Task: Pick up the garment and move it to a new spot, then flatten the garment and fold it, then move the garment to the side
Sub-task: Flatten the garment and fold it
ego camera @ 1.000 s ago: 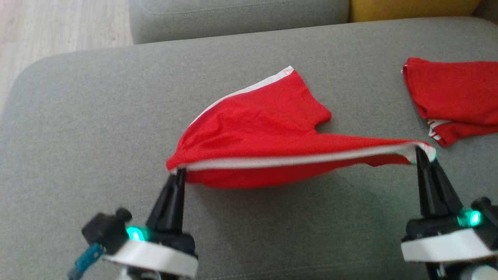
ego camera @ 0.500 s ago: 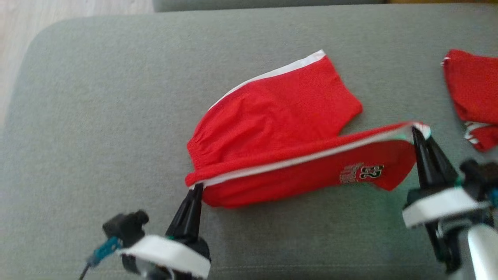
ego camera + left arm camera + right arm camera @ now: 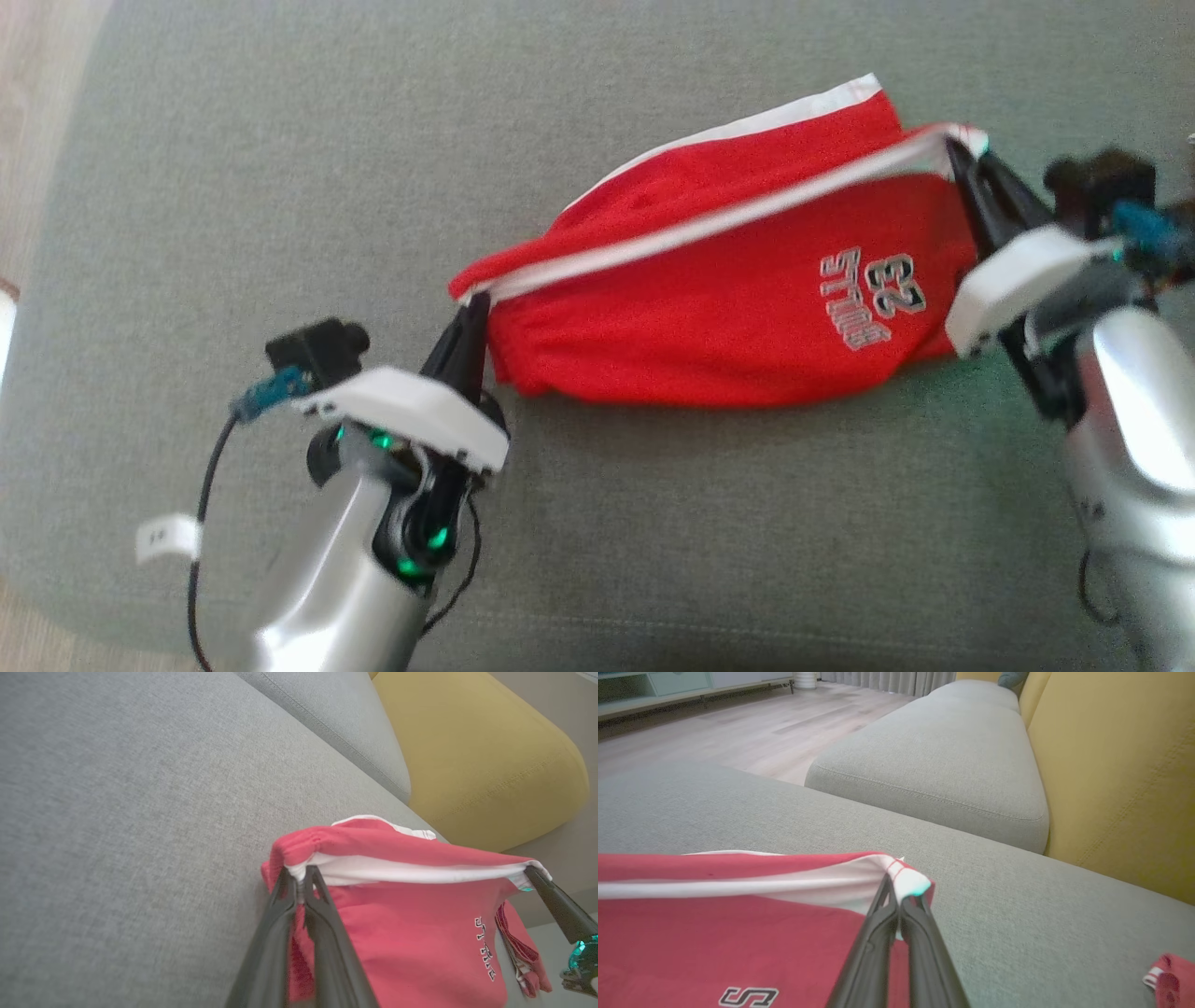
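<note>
Shorts (image 3: 728,308) at middle of cushion (image 3: 233,187), long axis left to right. Left gripper (image 3: 476,306) clamped shut on the white-striped edge at its nearer end; right gripper (image 3: 956,151) shut on the farther end — edge lifted taut between them.

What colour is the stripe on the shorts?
The stripe is white, on red shorts. The head view shows it best.

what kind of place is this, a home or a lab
Most likely a home living room: the red shorts are held over a grey upholstered sofa seat, with a yellow back cushion, pale wood floor and curtains beyond.
</note>
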Controlling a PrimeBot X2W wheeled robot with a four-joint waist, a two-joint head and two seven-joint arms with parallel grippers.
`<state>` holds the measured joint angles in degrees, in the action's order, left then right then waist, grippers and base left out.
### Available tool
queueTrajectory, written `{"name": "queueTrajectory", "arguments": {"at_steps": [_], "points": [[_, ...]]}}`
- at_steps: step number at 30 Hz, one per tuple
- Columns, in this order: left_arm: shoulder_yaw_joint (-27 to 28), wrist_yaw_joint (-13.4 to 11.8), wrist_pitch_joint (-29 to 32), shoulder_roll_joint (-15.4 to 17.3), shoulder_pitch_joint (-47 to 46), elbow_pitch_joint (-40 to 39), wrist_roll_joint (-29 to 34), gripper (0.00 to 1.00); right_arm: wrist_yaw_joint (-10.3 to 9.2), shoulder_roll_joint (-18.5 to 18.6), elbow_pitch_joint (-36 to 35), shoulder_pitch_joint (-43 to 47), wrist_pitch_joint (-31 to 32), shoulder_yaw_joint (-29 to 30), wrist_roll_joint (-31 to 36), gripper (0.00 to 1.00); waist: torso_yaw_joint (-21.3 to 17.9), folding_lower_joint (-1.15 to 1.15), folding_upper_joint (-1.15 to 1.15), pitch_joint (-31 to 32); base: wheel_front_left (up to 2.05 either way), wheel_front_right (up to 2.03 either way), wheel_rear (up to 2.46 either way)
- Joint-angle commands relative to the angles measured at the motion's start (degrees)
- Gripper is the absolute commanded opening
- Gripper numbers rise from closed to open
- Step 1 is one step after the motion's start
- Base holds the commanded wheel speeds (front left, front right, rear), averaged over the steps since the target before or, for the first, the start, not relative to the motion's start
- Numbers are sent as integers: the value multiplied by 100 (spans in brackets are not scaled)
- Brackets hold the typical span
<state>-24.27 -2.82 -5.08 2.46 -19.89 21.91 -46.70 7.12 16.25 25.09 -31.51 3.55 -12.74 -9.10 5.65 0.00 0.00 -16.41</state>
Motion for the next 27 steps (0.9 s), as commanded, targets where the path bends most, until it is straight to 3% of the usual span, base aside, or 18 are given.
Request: {"name": "queueTrajectory", "arguments": {"at_steps": [1, 11, 21, 22, 23, 24, 25, 26, 27], "points": [[99, -69, -41, 43, -312, -18, -87, 0, 36, 121, 56, -295, 18, -145, -46, 0, 100, 0, 0, -121, 0, 0, 0], [-519, -166, -285, 43, -1051, 541, -558, 0, 36, 248, 1512, -1470, -82, -567, -182, 0, 341, 0, 0, -366, 0, 0, 0], [-1134, -267, -606, 43, -1626, 871, -878, 0, 36, 141, 2716, -2212, -379, -818, -229, 0, 502, 0, 0, -497, 0, 0, 0], [-1181, -274, -635, 43, -1662, 894, -892, 0, 36, 125, 2810, -2275, -413, -838, -241, 13, 510, 0, 0, -509, 0, 0, 0], [-1219, -286, -681, 43, -1698, 914, -883, 0, 36, 112, 2904, -2334, -448, -855, -255, 34, 520, 0, 0, -519, 0, 0, 0], [-1250, -309, -736, 43, -1729, 933, -858, 17, 36, 102, 2997, -2387, -482, -878, -266, 52, 532, 0, 0, -525, 0, 0, 0], [-1293, -329, -785, 43, -1756, 951, -808, 43, 36, 99, 3088, -2437, -514, -899, -274, 76, 545, 0, 0, -528, 0, 0, 0], [-1342, -337, -828, 43, -1769, 959, -749, 83, 36, 98, 3173, -2487, -551, -921, -280, 96, 561, 0, 0, -532, 0, 0, 0], [-1385, -338, -863, 43, -1769, 951, -704, 100, 36, 99, 3252, -2536, -595, -936, -288, 100, 578, 0, 0, -533, 0, 0, 0]]}}
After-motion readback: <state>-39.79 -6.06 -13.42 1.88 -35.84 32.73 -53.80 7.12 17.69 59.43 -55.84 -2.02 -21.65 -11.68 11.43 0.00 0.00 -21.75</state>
